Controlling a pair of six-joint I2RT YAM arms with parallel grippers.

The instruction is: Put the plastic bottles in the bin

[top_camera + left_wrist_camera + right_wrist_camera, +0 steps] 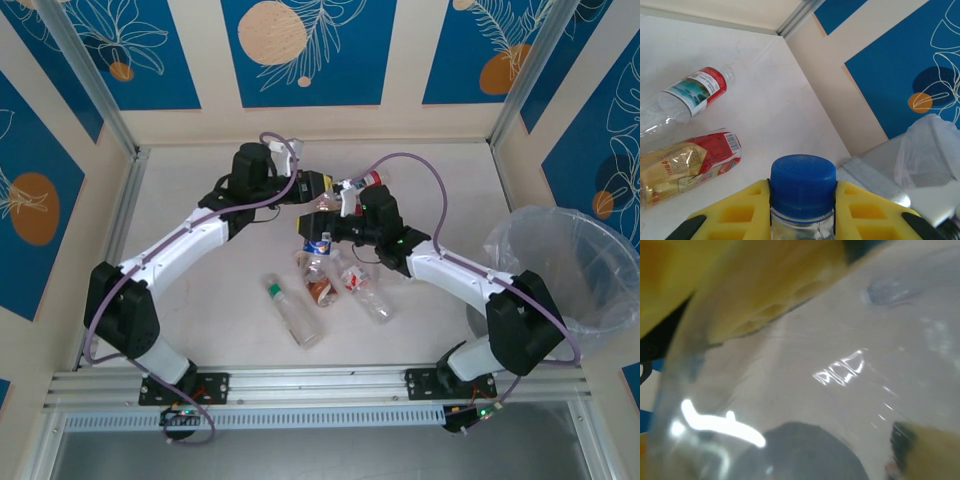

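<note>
Two arms: are meeting above the far middle of the table (460, 180), wrists close together.
Left gripper (802, 200): is pinching the blue-capped bottle (802, 175) just under its cap, with the yellow fingers (747, 205) pressing on the neck from both sides.
Right gripper (840, 370): is crowding against clear plastic (790, 390), with one yellow finger above it and another at the lower right. The view is too blurred to tell whether it is clamping or only spread around the plastic.
Loose bottles: are lying on the table. These are a green-capped bottle (290, 312) nearer the arm bases, a crushed cluster (322, 275) just beside it, and, beyond the left fingers, a red-labelled bottle (692, 95) and a crushed red-and-gold bottle (687, 167).
Bin (610, 235): is standing at the right edge, bag-lined and open-mouthed, well apart from both grippers.
Step in hand: is looking like a pass of the blue-capped bottle from the left side toward the right, which is nearer the bin.
Doing it well: the left should be holding the neck firmly until the right is closing squarely round the body, then letting go cleanly. The carry should be passing above the loose bottles and ending over the middle of the bin's mouth, not its rim.
Risk: a thin, slick bottle may be slipping or swinging during the exchange.
</note>
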